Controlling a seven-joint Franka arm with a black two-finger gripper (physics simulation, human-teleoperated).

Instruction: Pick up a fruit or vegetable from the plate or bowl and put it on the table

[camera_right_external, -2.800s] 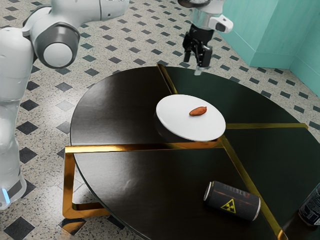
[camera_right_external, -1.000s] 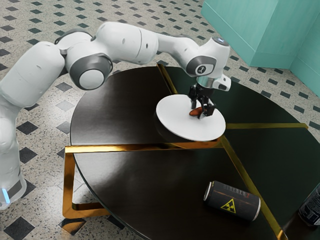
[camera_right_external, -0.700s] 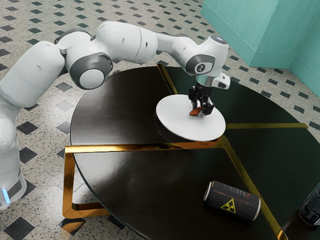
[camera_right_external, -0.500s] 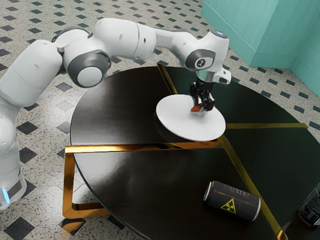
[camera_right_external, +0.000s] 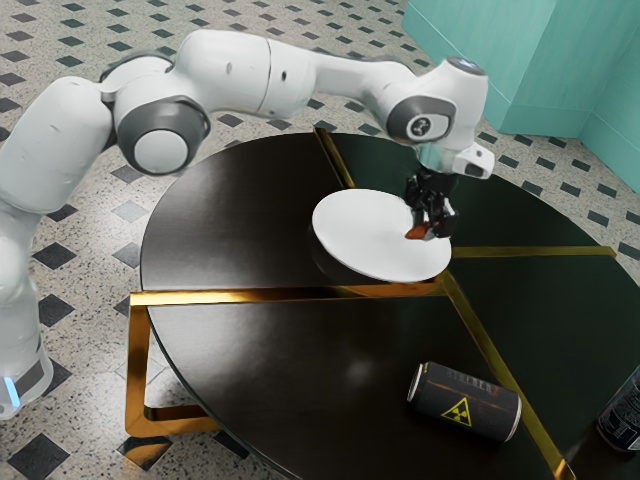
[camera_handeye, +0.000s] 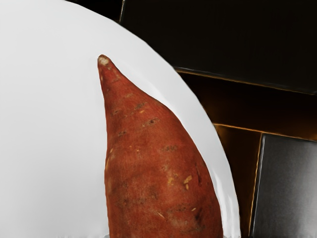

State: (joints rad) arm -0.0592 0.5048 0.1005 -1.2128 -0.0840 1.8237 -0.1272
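The pincer (camera_right_external: 429,229) had its fingers drawn in on the sweet potato (camera_right_external: 416,231), parted only by the vegetable's thickness, and the hold looked closed from two sides. The sweet potato was over the plate (camera_right_external: 360,235), close to the rim on the exterior view's right, its tapered tip (camera_handeye: 104,60) jutting free. Whether its underside cleared the plate could not be told for certain; any gap seemed small.

That low carriage was probably the chief danger. If the arm went sideways before rising, the sweet potato could catch the rim, twist in the grip or drag the plate along. The skin was rounded and the body narrowed toward the tip, so a light or off-centre hold might let it swivel or slide out.

The release carried its own risks. Opened too soon, the pincer would drop the vegetable back on the plate or across its rim; opened too high over the table (camera_right_external: 230,230), it could let it bounce and roll. The plate lay toward the table's far edge, so a release beyond it might send the sweet potato to the floor. Toward the near edge, the fallen can (camera_right_external: 465,402) could be nudged into rolling.
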